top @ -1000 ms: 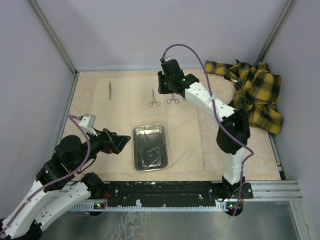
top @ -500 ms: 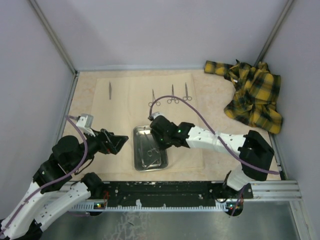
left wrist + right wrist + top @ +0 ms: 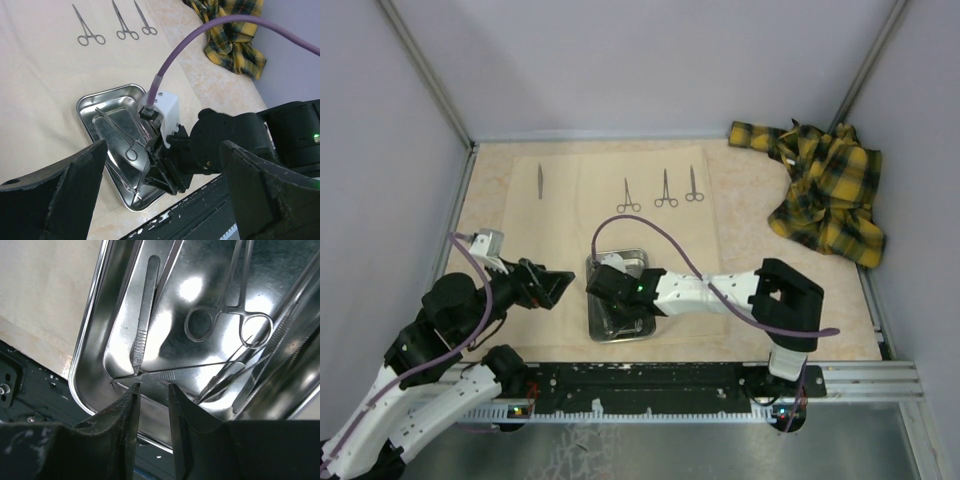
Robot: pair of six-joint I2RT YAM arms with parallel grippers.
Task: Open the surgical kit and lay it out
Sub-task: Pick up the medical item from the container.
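Big picture: bench (image 3: 760, 240) carries wrap (image 3: 690, 260), spread flat, with four tools (image 3: 665, 190) lined along its far part. Mid-wrap sits tray (image 3: 110, 92), remaining tools inside.

Over tray's near corner: right pincer (image 3: 152, 390), low, jaws slightly apart, nothing between them. Beside tray: left pincer (image 3: 552, 285), jaws wide apart, empty, farther from tools.

Key relation: flat handle (image 3: 145, 315) lies just ahead of right tips, long axis running away from pincer, near end slightly off gap's centre line.

Judgement: small nudge forward and sideways, jaws would close across handle's width.
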